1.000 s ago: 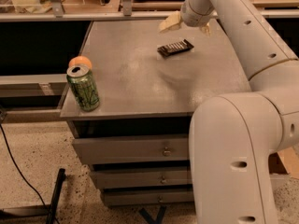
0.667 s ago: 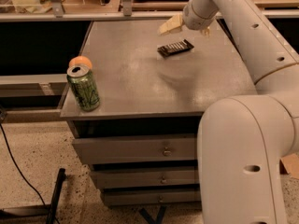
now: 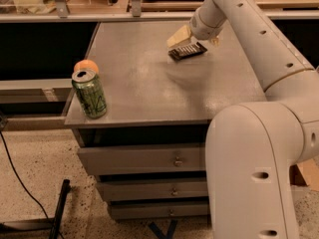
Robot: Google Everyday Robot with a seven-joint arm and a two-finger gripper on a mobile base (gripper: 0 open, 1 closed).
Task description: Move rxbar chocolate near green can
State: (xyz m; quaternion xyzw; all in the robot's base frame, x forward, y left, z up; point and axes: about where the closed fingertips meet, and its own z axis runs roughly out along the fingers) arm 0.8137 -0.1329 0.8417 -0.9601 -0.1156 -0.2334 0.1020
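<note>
1. Floor, far left: a dark cable [image 3: 16,176] runs across the speckled floor beside the bench [image 3: 144,86].
2. Bench, near-left corner: the green can [image 3: 89,94] stands upright close to the near edge. A round orange fruit [image 3: 86,65] sits just behind it, touching or almost touching. Neither item has shifted since the earlier frames.
3. Bench front: three closed drawers [image 3: 144,158] are stacked below the top surface.
4. Bench, far side, right of centre: the rxbar chocolate [image 3: 187,51] lies flat, well apart from the green can. Its position is unchanged from the earlier frames.
5. Hand [image 3: 194,43]: it is directly over the rxbar chocolate. Compared with the earlier frames, it has come down from a position above and beyond the bar to a position close against it. One pale finger [image 3: 178,36] shows at the bar's left end, and a second pale tip shows past the right end. The hand is spread wide and grips nothing. Contact with the wrapper cannot be confirmed.
6. Right side: the white arm [image 3: 259,44] reaches in from the large white body [image 3: 254,173] in the near-right foreground.
</note>
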